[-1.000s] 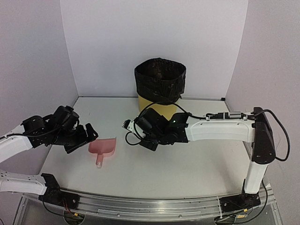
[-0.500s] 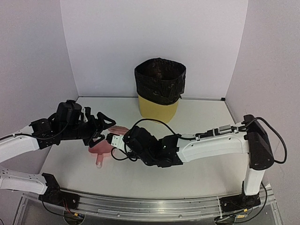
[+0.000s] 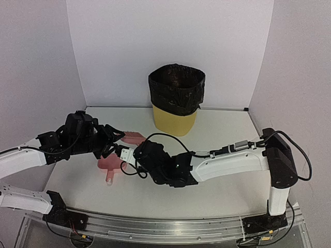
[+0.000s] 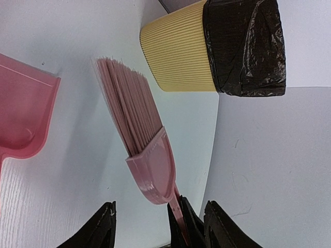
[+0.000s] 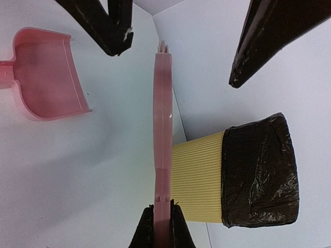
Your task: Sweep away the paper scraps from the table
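Handover: right claw clamped on brush handle; left claw spread, straddling it. Centre handle between fingers, close firmly before right lets go

Robot lab test cell. White table closed in by plain white panels on left, far, right. Metal rail along near edge, arm bases bolted there, loose cables hanging. Props few: yellow bin with black liner at far side, pink dustpan, pink brush.
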You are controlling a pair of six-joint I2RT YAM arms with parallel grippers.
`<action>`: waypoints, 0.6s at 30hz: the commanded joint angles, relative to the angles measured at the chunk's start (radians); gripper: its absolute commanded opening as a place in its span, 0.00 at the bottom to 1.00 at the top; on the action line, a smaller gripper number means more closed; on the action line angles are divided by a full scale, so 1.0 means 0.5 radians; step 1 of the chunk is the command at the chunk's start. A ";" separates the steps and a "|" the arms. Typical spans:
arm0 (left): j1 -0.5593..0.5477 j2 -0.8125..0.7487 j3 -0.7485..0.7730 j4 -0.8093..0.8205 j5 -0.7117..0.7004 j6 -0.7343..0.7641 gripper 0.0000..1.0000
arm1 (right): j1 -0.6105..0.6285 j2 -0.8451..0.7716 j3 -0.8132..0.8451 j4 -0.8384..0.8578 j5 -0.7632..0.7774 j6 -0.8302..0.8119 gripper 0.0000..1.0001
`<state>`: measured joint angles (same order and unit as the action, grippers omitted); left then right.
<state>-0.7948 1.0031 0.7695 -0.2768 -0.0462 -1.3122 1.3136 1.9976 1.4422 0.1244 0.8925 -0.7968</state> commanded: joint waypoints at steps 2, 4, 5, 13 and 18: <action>0.003 0.036 -0.065 0.220 -0.104 -0.099 0.52 | 0.039 0.011 0.070 0.134 0.037 0.003 0.00; 0.003 0.052 -0.088 0.292 -0.104 -0.106 0.45 | 0.049 0.007 0.061 0.134 0.041 -0.004 0.00; 0.003 0.060 -0.100 0.330 -0.094 -0.110 0.43 | 0.052 0.005 0.059 0.134 0.046 -0.006 0.00; 0.003 0.083 -0.164 0.455 -0.044 -0.157 0.11 | 0.071 -0.007 0.033 0.135 0.055 0.022 0.00; 0.003 0.044 -0.193 0.444 -0.075 -0.161 0.00 | 0.103 -0.037 -0.020 0.129 0.073 0.062 0.19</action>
<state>-0.7918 1.0452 0.6933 -0.0674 -0.0729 -1.4381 1.3432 2.0010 1.4402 0.1616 0.9251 -0.7723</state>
